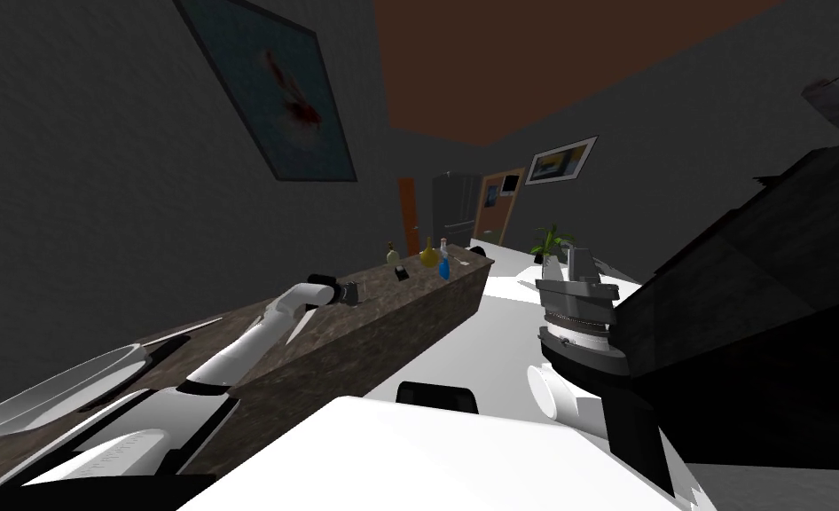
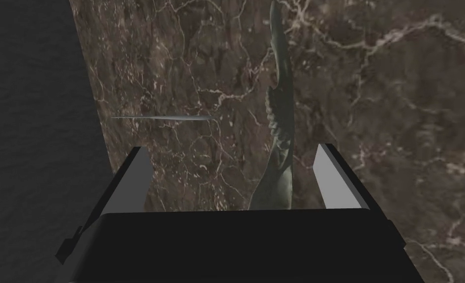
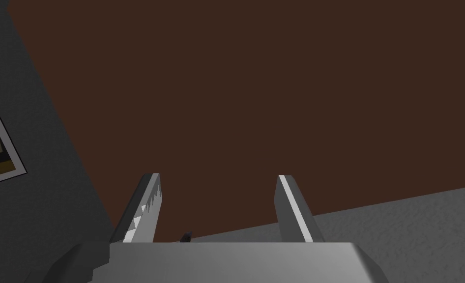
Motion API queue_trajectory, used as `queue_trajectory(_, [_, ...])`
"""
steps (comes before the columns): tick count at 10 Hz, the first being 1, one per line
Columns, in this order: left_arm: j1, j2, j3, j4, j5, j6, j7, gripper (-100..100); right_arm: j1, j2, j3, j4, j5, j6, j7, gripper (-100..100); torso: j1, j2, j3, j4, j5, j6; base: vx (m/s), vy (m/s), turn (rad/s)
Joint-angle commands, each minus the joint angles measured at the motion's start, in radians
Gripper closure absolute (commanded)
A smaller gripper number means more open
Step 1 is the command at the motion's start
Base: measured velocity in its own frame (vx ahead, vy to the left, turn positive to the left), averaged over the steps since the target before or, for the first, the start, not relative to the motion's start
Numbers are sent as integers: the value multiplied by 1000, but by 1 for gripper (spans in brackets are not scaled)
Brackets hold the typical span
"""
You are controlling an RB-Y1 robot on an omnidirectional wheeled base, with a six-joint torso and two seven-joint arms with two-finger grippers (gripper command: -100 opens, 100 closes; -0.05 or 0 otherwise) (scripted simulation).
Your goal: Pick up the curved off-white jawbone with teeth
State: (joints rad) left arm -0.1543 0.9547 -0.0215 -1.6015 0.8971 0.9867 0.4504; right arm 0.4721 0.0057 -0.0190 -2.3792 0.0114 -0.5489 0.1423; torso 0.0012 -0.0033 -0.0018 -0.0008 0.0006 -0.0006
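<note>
At the robot's left, the left arm (image 1: 249, 341) reaches out over a dark veined counter (image 1: 409, 310), past a pale basin (image 1: 45, 395) set in its near end. The left gripper (image 2: 231, 148) points down at the counter top with its jaws wide, and nothing is held between them. The jawbone (image 2: 278, 123) lies flat on the stone, long and curved, with a ridged stretch at its middle (in this dim light it looks dull grey-green, not off-white). It runs lengthwise through the gap between the fingers, closer to one finger (image 2: 331, 177) than to the other, and it touches neither. Apart from it lies a thin pale sliver (image 2: 162, 117) that cannot be identified. So the approach seems done and the grasp is not. What is left, by this judgement, is to lower, to centre on the bone, to close and to lift. Farther along the counter stand some small bottles (image 1: 435, 257), well apart from the work. At the robot's right, the right arm (image 1: 577, 324) is away from the counter, and the right gripper (image 3: 217, 175) has its jaws wide too, empty.
</note>
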Motion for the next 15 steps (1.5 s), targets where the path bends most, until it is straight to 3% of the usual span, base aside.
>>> queue_trajectory(1, [-14,15,-13,22,26,50,23,-100,0,0,0,0,0,0,0,0,0,0,0,0,0,0,57,18,-51])
queue_trajectory(7, [-53,46,-53,91,93,203,67,-100,0,0,0,0,0,0,0,0,1,0,0,0,0,0,49,22,-31])
queue_trajectory(8, [-53,46,-53,91,93,206,67,-100,0,0,0,0,0,0,0,0,0,-1,-1,0,0,0,48,17,-24])
queue_trajectory(15, [-93,66,-129,178,183,396,135,-100,0,0,0,0,0,0,0,0,0,-2,-1,-1,0,0,69,24,-35])
